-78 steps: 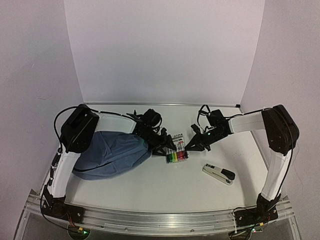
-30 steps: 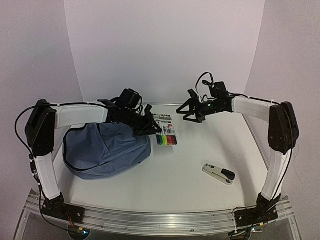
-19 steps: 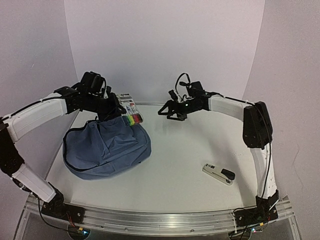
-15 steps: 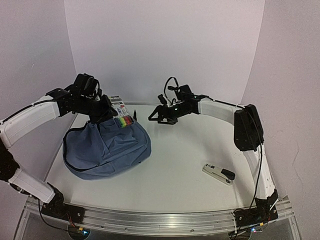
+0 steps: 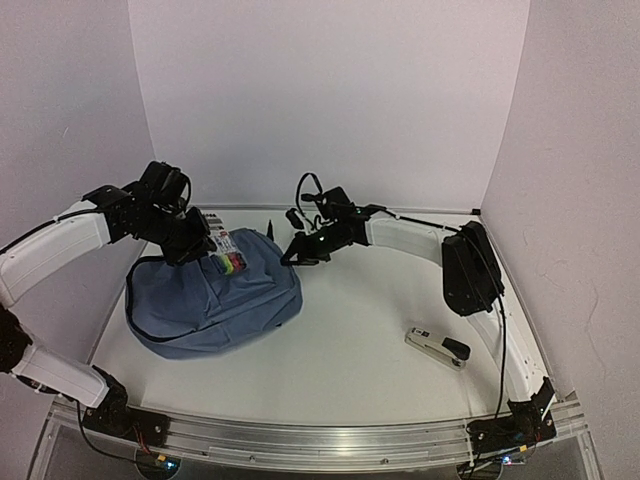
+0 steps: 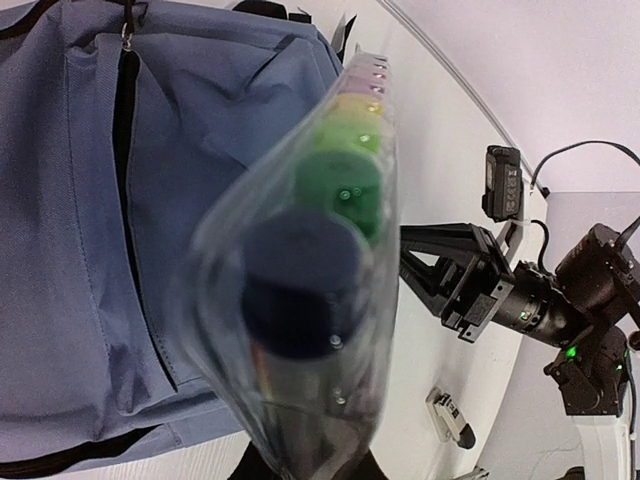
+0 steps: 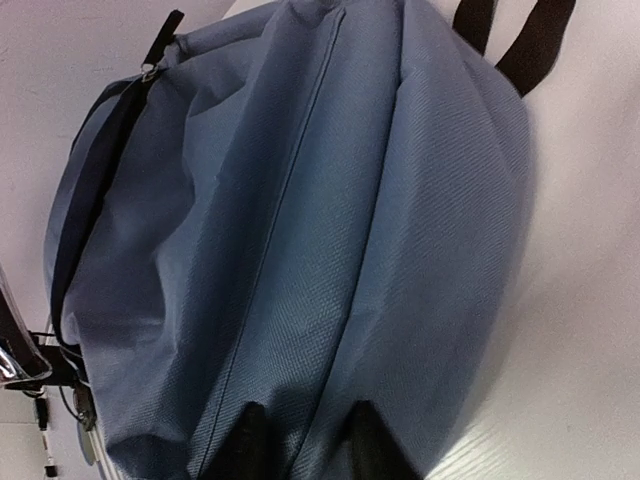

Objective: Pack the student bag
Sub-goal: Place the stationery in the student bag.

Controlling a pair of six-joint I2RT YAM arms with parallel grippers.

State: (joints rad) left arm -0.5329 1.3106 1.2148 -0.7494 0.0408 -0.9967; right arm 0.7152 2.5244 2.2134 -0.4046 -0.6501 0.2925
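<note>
Markers in a clear pouch (image 5: 230,262) now hang lower over the student bag (image 5: 215,305) than half a second ago, when they were at its far edge. The left tool (image 5: 208,252) stays clamped on the pouch's end. The bag has not shifted: it lies slumped on the left half of the bench (image 5: 380,340), black zipper running along its top. The right tool (image 5: 291,254), then spread wide and apart from the bag, has swung left to the bag's far right rim. In the wrist view its fingertips (image 7: 250,440) stand close together, pinching a ridge of blue fabric. The stapler (image 5: 438,347) lies where it was, near right.
</note>
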